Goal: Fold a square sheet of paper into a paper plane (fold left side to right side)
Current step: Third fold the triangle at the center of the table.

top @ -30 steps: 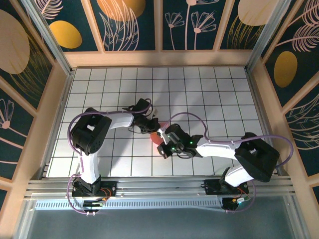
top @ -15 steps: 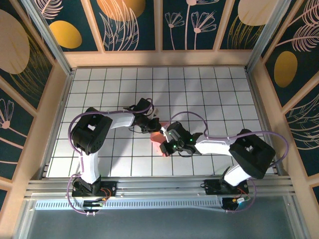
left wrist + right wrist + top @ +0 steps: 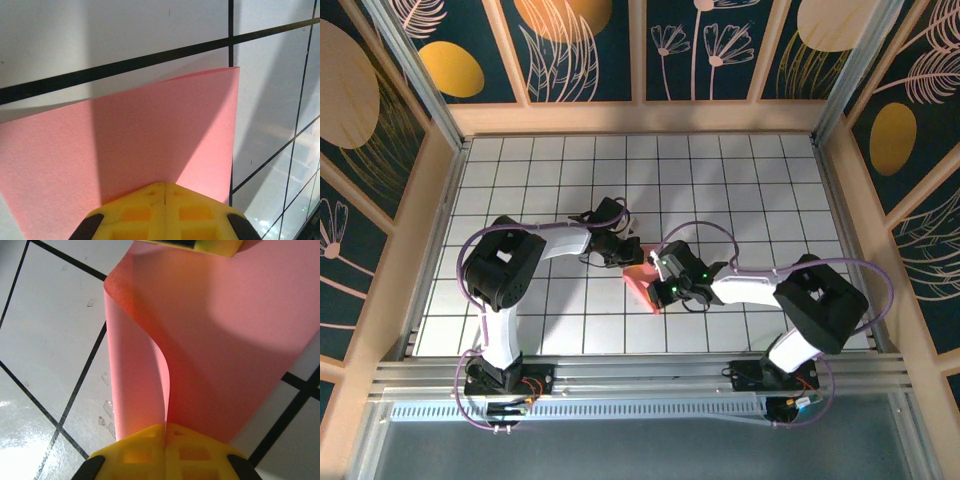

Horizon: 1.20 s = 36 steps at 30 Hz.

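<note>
Square sheet of paper (image 3: 225,340) looks light, limp, tear-prone; my left gripper (image 3: 165,187) presses down on it and my right gripper (image 3: 165,430) clamps an edge, jaws closed on it

- We see a sheet of thin salmon-pink paper (image 3: 642,281), plain and matte, just in front of the middle of the white grid table (image 3: 720,180).
- The closed left gripper (image 3: 165,186) presses down on top of the sheet. The pink face (image 3: 125,145) stands clear of the tiles, with one crisp corner at upper right.
- An edge is clamped in the closed right gripper (image 3: 165,429). There the paper (image 3: 220,340) bows over in a soft curl, with no flat crease.
</note>
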### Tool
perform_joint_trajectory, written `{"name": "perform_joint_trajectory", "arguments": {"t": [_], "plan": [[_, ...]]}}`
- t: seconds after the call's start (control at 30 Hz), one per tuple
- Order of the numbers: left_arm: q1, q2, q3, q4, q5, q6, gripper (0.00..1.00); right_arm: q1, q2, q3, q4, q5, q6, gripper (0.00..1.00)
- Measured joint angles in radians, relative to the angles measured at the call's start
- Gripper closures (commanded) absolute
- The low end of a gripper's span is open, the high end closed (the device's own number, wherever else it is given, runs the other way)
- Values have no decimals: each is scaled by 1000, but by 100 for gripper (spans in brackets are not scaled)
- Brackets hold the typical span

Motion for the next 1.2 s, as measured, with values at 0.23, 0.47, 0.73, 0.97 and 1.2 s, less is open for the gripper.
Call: {"name": "perform_joint_trajectory", "arguments": {"t": [0.23,0.47,0.73,0.97,1.2], "plan": [[-3,0,0,3,-3,0,97,-16,0,0,-4,10,0,100],[-3,0,0,3,-3,0,97,-20,0,0,-4,18,0,100],[-5,0,0,4,-3,0,97,-23,0,0,-4,24,0,100],[-5,0,0,4,-6,-1,97,-24,-1,0,-4,24,0,100],[-5,0,0,4,-6,0,97,-24,-4,0,-8,24,-1,100]]}}
